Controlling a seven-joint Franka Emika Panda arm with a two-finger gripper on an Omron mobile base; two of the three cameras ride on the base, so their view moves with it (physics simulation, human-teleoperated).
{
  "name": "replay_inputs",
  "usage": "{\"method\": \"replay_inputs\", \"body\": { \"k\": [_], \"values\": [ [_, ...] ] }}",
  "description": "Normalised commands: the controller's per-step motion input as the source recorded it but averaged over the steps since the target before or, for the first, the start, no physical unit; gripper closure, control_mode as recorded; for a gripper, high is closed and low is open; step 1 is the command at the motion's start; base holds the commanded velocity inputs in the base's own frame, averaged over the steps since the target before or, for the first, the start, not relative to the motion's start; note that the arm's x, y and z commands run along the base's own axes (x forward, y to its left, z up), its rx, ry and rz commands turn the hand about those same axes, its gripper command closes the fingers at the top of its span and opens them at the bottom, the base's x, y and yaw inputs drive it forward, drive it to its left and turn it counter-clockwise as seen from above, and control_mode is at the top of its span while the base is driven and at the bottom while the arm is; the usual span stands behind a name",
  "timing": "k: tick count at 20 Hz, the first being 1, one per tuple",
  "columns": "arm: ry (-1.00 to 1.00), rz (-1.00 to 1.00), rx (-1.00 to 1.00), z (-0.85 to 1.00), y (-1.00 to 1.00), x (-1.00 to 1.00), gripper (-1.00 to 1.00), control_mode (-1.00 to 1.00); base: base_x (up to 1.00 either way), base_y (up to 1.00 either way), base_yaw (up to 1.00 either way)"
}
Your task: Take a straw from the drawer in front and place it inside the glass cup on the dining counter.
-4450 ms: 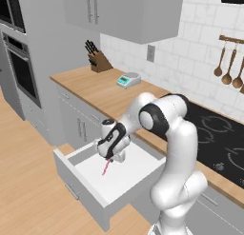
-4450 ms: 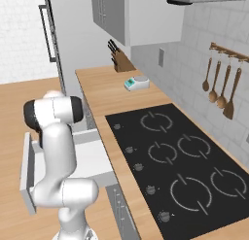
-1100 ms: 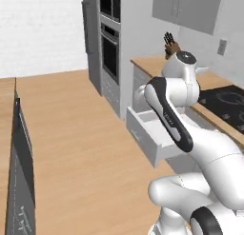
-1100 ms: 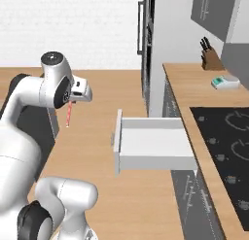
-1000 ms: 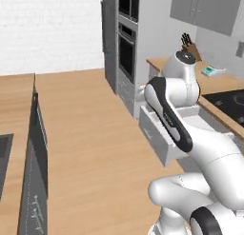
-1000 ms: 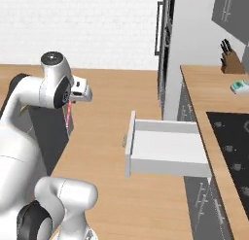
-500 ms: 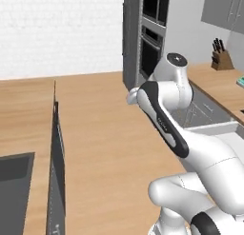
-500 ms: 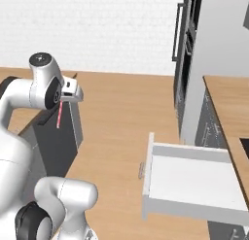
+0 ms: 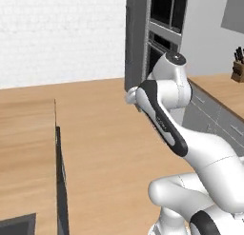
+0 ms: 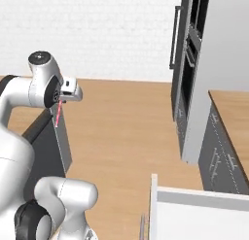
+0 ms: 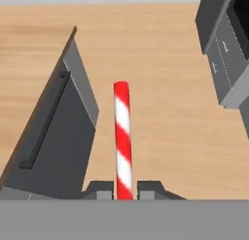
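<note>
**Straw held at one end, clear of the worktop**

We find the pincer (image 11: pixel 124 189) clamped on the straw (image 11: pixel 122 137) at its base. We judge it light, slippery, easily crushed; grip stays gentle. To the left lies the dining worktop (image 11: pixel 29 49).

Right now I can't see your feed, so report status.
Jaws shut on the straw, gripper carrying it. Dining counter ahead at left. Drawer open behind. Glass cup not sighted.
</note>
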Motion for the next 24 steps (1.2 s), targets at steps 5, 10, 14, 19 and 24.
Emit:
{"method": "replay_inputs", "body": {
  "k": [5,10,14,19,24],
  "values": [
    [0.00,0.00,0.00,0.00,0.00,0.00,1.00,1.00,1.00,0.11,-0.08],
    [0.00,0.00,0.00,0.00,0.00,0.00,1.00,1.00,1.00,0.00,-0.05],
    [0.00,0.00,0.00,0.00,0.00,0.00,1.00,1.00,1.00,0.00,-0.01],
    [0.00,0.00,0.00,0.00,0.00,0.00,1.00,1.00,1.00,0.00,0.08],
    [0.00,0.00,0.00,0.00,0.00,0.00,1.00,1.00,1.00,-0.04,0.34]
  ]
}}
